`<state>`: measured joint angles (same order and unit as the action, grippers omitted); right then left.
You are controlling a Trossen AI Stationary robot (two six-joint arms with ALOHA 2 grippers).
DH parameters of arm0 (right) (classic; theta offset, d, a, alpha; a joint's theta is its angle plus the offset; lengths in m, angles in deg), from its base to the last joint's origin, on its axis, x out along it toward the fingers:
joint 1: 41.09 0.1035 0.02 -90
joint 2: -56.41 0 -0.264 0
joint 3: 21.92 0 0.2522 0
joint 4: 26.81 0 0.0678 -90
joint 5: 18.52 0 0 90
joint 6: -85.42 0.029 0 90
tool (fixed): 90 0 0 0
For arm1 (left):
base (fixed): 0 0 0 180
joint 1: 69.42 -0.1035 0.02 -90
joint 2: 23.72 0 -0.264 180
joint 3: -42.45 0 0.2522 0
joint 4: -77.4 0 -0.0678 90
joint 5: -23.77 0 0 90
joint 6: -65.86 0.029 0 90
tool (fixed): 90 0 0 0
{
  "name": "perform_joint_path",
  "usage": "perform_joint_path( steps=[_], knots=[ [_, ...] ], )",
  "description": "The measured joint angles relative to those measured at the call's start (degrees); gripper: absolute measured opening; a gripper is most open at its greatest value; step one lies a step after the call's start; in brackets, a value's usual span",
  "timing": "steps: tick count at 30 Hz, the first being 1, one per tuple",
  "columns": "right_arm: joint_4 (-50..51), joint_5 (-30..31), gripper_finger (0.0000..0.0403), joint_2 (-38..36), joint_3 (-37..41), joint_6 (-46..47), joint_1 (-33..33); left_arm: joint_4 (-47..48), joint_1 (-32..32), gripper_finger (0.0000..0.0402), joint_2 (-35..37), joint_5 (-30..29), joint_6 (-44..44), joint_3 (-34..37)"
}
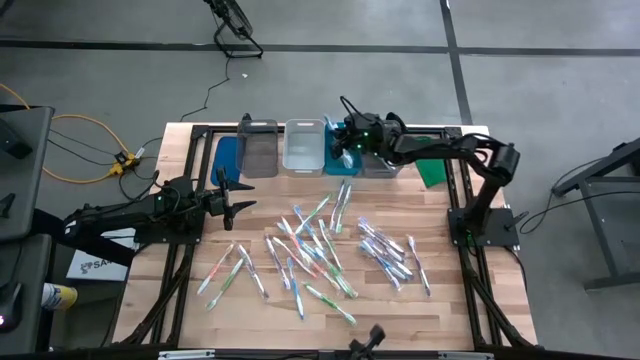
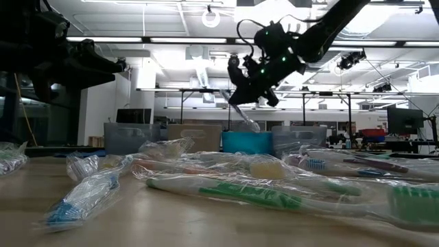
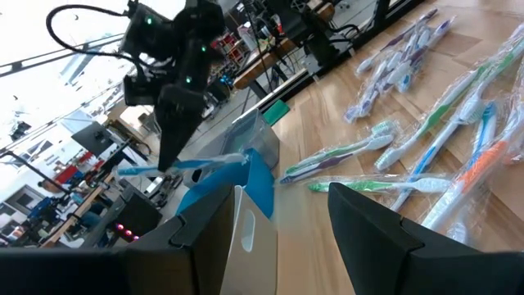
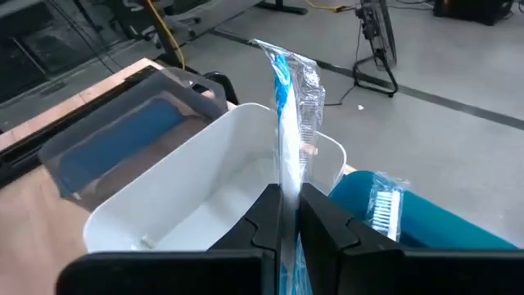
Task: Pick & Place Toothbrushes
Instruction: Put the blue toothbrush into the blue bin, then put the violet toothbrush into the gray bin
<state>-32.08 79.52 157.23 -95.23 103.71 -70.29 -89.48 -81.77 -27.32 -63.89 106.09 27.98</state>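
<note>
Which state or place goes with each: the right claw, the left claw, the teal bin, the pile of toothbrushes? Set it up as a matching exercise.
Things:
1. right claw
2. left claw
3. teal bin
4. pile of toothbrushes

Places or states:
A. spread loose across the wooden table
B. open, empty, near the table's left side
C. shut on a blue wrapped toothbrush, raised over the bins at the table's far edge
D. already holds one toothbrush

Pairs: 1-C, 2-B, 3-D, 4-A
</note>
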Motion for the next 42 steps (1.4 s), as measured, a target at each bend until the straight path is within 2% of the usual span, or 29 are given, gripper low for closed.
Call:
perform_joint_path(
  steps=[9,18,33,37,42],
  knots=[
    [0.58,-1.18,0.0022,3.52,0.0,1.64,-2.11,-0.01,0.0,0.0193,0.01,-0.01,0.0,0.0],
    [2.06,-2.23,0.0024,3.71,0.02,1.95,-2.41,0.0,-0.01,0.0193,-0.01,-0.01,0.0,0.0],
    [2.48,-2.03,0.0117,3.34,0.02,2.93,-2.3,0.0,-0.01,0.0193,0.0,-0.01,0.0,0.0],
    [2.53,-1.57,0.0126,1.99,0.02,3.05,-2.3,0.0,0.0,0.0193,0.0,0.0,0.0,0.0],
    [1.66,-1.88,0.0118,0.29,0.02,2.64,-2.3,-0.01,0.0,0.0193,0.0,0.0,0.0,0.0]
  ],
)
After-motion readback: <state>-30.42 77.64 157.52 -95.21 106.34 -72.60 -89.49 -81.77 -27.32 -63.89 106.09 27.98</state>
